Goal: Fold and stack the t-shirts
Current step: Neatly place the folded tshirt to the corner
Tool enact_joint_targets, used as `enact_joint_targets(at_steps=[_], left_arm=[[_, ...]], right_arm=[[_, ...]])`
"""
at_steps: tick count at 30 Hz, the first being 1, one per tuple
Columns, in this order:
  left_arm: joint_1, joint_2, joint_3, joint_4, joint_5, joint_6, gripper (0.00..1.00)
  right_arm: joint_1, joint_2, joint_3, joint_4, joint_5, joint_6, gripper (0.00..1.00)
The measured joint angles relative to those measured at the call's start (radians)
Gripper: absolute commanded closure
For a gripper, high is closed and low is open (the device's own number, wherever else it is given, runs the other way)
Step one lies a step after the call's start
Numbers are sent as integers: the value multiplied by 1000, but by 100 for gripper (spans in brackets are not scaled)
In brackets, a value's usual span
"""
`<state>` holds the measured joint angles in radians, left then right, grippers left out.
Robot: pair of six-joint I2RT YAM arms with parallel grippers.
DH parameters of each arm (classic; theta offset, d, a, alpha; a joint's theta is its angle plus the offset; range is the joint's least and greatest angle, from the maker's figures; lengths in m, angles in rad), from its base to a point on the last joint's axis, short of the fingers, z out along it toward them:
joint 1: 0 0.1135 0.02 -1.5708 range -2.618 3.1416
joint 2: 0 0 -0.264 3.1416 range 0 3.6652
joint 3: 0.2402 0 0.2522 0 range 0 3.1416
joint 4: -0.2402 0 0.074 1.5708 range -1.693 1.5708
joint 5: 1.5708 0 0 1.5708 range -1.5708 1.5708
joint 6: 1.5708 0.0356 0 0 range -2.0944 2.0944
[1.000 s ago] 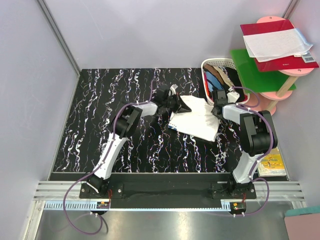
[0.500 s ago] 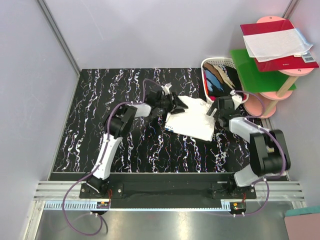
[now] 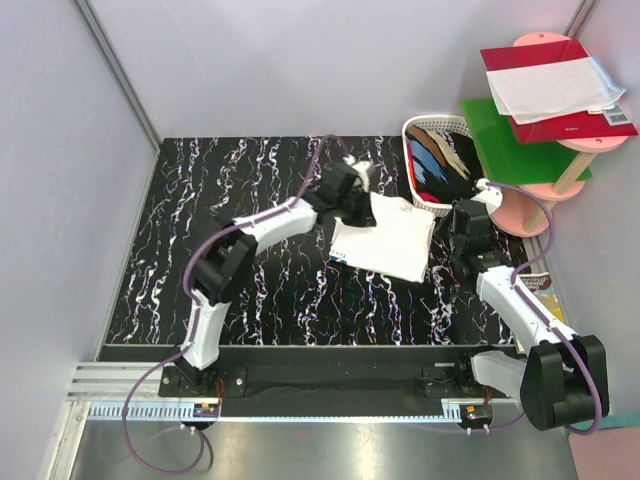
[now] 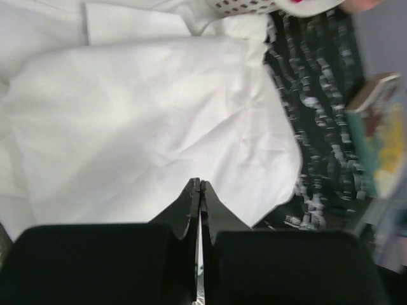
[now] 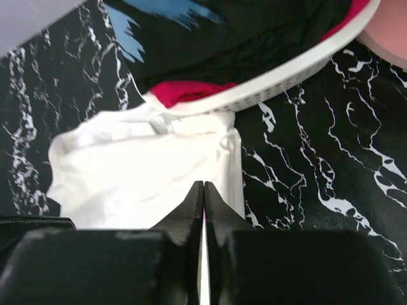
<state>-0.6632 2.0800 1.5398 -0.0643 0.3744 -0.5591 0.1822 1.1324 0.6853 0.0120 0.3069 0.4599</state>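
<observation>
A white t-shirt [image 3: 385, 242] lies folded flat on the black marbled table, just left of the white basket [image 3: 412, 135]. In the top view my left gripper [image 3: 358, 203] is at the shirt's far left corner. In its wrist view the left gripper [image 4: 200, 184] is shut above the white t-shirt [image 4: 146, 121], with nothing seen between the jaws. My right gripper [image 3: 458, 212] hangs beside the shirt's right edge, near the basket. The right gripper [image 5: 203, 185] is shut and empty too. More t-shirts [image 5: 241, 25], dark with blue and some red, fill the basket [image 5: 286, 82].
A green board [image 3: 510, 135] and a pink stand holding a red folder with white paper [image 3: 555, 85] are at the far right. A colourful book [image 3: 545, 325] lies on the table's right edge and also shows as a book [image 4: 381, 140] in the left wrist view.
The shirt, flat between both grippers a second ago, still lies flat. The right arm has drawn back to the right of it. The left arm has risen at the shirt's far left corner.
</observation>
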Motion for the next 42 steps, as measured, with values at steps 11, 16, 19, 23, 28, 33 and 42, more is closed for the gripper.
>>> enact_joint_targets(at_steps=[11, 16, 19, 23, 28, 33, 42], left_arm=[[-233, 139, 327, -455, -425, 267, 100], [-227, 311, 503, -593, -494, 307, 100], [-223, 379, 626, -672, -510, 319, 100], [-213, 400, 651, -705, -502, 303, 100], [-161, 303, 478, -642, -495, 239, 100], [-47, 171, 257, -607, -515, 169, 100], [142, -28, -71, -508, -540, 71, 100]], right_arm=[[6, 2, -46, -3, -13, 1, 100], [7, 10, -46, -3, -13, 1, 100], [7, 11, -46, -2, -13, 1, 100], [7, 16, -46, -2, -14, 2, 100], [7, 24, -50, 1, -21, 5, 100], [7, 49, -54, 8, -39, 8, 100], [8, 84, -69, 31, -64, 15, 100]])
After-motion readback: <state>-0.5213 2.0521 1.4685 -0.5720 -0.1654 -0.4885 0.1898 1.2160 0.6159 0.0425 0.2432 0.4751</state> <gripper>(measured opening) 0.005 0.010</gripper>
